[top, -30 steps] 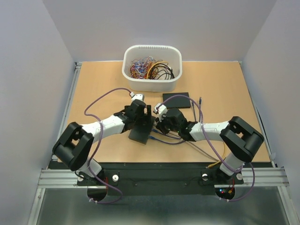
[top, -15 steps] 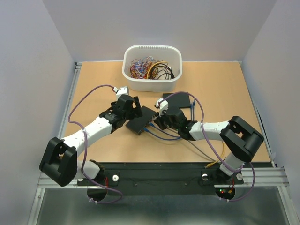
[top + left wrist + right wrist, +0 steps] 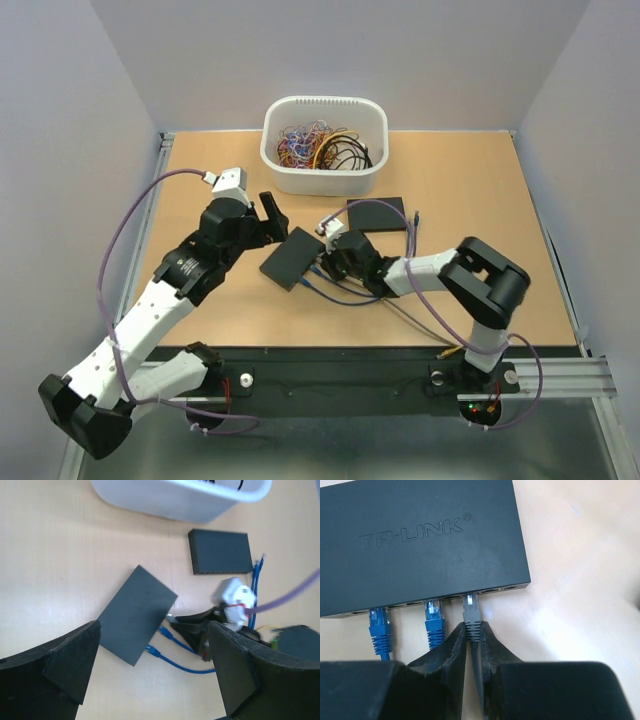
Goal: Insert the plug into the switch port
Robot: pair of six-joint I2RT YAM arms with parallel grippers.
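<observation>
Right, the right gripper (image 3: 472,631) is clenched hard on a grey-booted connector (image 3: 471,611), its clear tip sitting at the mouth of the switch port (image 3: 470,596) on the near edge of the switch (image 3: 420,540), just beside two blue connectors (image 3: 435,617) already seated. The yellow cable (image 3: 452,351) shows only as a scrap at the near table edge by the right base, and I cannot tell whether the connector in the fingers is its plug; the cord is hidden behind the fingers. The left gripper (image 3: 155,630) hangs above with jaws spread wide, holding nothing, so the switch lies unbraced on the table (image 3: 200,180). That is the danger: any forward push could slide the whole box away instead of clicking the connector home. A slightly tilted tip could also jam on the port's lip, or slip out of that narrow pinch.
</observation>
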